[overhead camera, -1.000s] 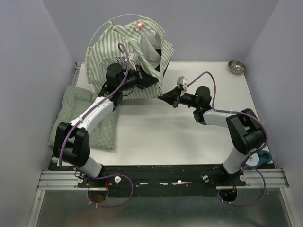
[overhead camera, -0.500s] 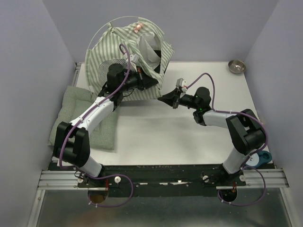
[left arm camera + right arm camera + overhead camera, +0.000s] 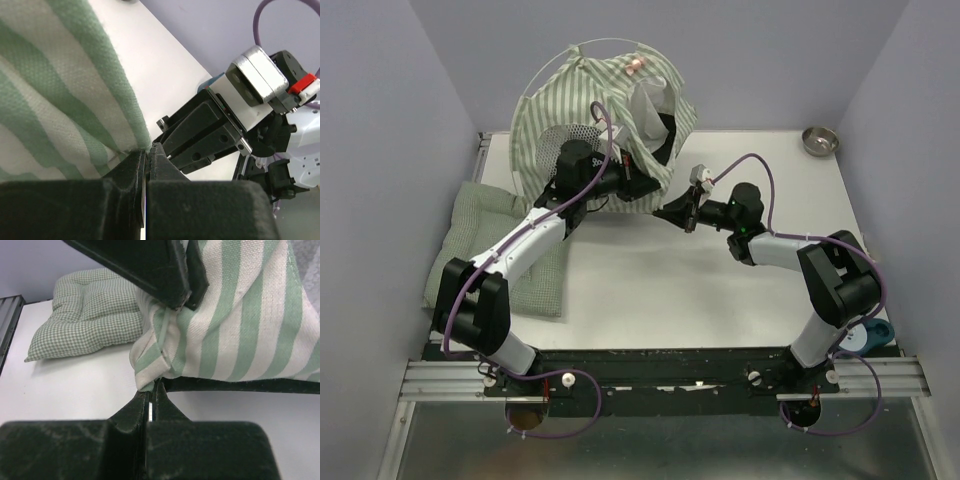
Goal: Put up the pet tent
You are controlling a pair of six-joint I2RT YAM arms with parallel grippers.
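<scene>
Gripping on the left: the left gripper (image 3: 642,187) is pinching its jaws closed on the striped lower hem of the pet tent (image 3: 582,105).
Right gripper (image 3: 667,211): its jaws are clamping closed on a hem corner of the same fabric, just beside the left pair.
Pet tent: it is sitting at 11 o'clock on the tabletop (image 3: 720,290), leaning toward the far wall.
Pole (image 3: 533,88): it is arching over the top and giving the tent a dome shape.
Fabric: it is sagging and bunching around the dark opening on the 3 o'clock side.
Progress: the raising is looking mostly done; tautening the cloth and settling the base flat are remaining.
Cushion (image 3: 510,250): it is lying at 9 o'clock, outside the tent.
</scene>
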